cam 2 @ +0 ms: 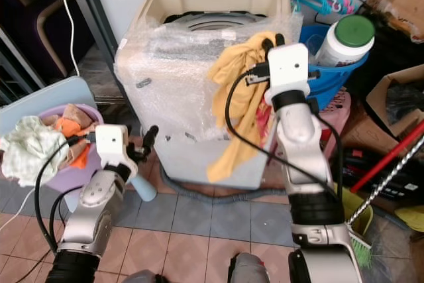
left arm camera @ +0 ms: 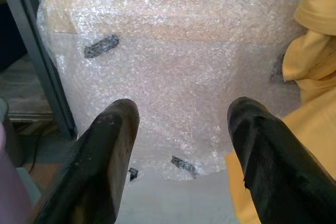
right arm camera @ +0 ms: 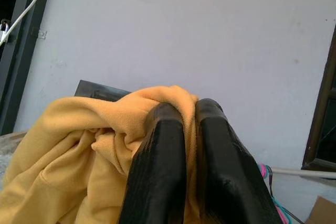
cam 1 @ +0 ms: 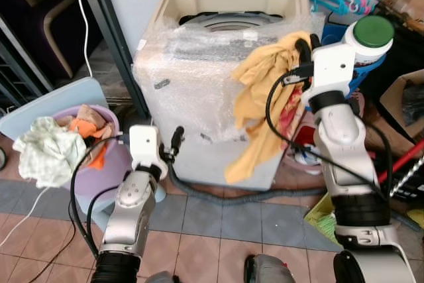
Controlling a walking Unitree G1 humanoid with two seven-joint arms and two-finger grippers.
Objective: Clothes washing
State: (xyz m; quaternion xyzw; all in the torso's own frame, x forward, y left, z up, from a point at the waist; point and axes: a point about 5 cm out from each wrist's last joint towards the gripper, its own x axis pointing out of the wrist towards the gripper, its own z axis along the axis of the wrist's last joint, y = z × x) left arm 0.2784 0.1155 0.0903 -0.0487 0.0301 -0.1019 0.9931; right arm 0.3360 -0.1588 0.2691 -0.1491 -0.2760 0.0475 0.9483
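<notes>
My right gripper [cam 1: 303, 50] is clamped on a yellow garment [cam 1: 260, 107], hanging at the front right corner of the bubble-wrapped washing machine [cam 1: 199, 91], lid open. My left gripper [left arm camera: 181, 145], fingers apart and empty, faces the machine's front. I judge loading barely begun: the purple basin [cam 1: 111, 157] on the light blue chair holds more clothes.

soft matt yellow cloth garment [cam 1: 265, 91], bubble-wrapped plastic washing machine [cam 1: 199, 97]

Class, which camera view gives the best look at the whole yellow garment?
The left eye view: the yellow garment hangs full length from the right gripper, in front of the washing machine. The right eye view shows the same. The right wrist view shows the pinched bunch, the left wrist view an edge.
</notes>
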